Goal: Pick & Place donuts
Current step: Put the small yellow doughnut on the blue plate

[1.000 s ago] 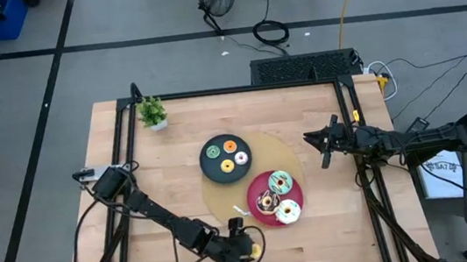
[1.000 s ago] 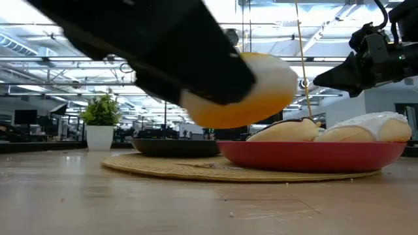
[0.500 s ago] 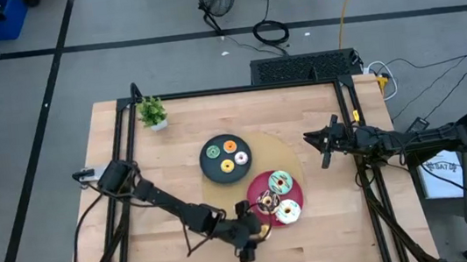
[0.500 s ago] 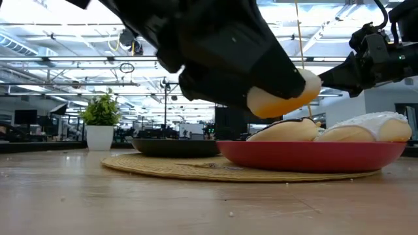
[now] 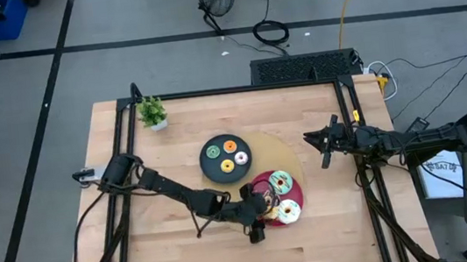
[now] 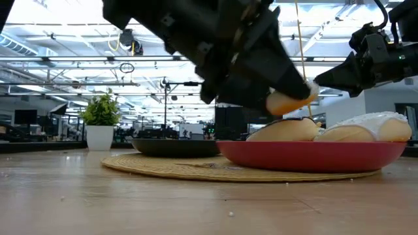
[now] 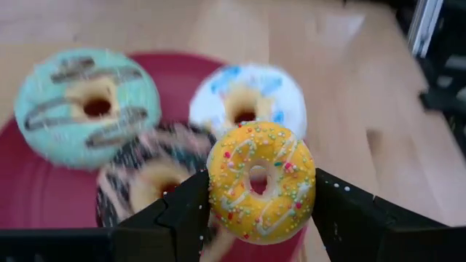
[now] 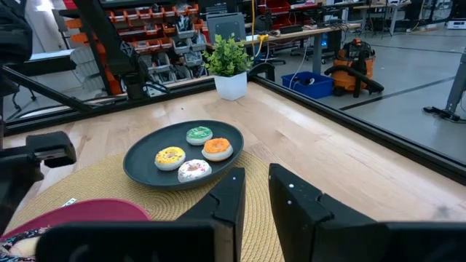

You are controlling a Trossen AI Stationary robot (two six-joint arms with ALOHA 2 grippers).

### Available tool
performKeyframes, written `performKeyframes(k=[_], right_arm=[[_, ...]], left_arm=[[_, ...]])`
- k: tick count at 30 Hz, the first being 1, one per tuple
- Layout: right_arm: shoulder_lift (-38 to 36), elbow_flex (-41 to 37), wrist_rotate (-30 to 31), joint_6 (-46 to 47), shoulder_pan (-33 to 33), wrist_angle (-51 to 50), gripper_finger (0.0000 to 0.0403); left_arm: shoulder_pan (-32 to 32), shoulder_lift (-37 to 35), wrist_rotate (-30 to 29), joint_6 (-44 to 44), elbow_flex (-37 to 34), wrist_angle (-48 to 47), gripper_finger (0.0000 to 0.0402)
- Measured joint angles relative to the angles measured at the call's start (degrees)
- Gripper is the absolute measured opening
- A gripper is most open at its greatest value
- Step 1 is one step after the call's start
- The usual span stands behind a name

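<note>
Left tool [image 7: 255, 211] now over the near edge of the red plate [image 5: 257, 185], up from the bare tabletop [image 5: 141, 247] where it hung a second ago; clamped on a yellow sprinkled donut [image 7: 261, 180], above the chocolate donut [image 7: 149, 185]. Beside it on that plate: mint donut [image 7: 87, 105] and white donut [image 7: 247, 102]. Right tool [image 5: 324, 149] unmoved beyond the red plate, pinched closed, empty. Four small donuts [image 8: 193, 154] unchanged on the black plate [image 8: 138, 164].

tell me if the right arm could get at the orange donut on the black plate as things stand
Probably yes. The right claw waits shut at the table's right edge, the orange donut lies uncovered on the black plate, and the left claw is over the red plate.
</note>
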Motion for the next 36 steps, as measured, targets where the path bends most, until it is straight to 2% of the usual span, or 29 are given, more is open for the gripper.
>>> performKeyframes(k=[6,17,25,29,36], right_arm=[[0.0,0.0,0.0,0.0,0.0,0.0,0.0055],[0.0,0.0,0.0,0.0,0.0,0.0,0.0055],[0.0,0.0,0.0,0.0,0.0,0.0,0.0055],[0.0,0.0,0.0,0.0,0.0,0.0,0.0055],[0.0,0.0,0.0,0.0,0.0,0.0,0.0055]], left_arm=[[1.7,0.0,0.0,1.0,0.0,6.9,0.0223],[6.2,0.0,0.0,14.5,0.0,13.8,0.0223],[10.2,-0.1,-1.6,14.6,0.1,13.0,0.0223],[11.4,-3.4,-1.5,14.7,0.0,6.6,0.0223],[12.3,-15.5,-2.3,15.0,0.1,-17.3,0.0223]])
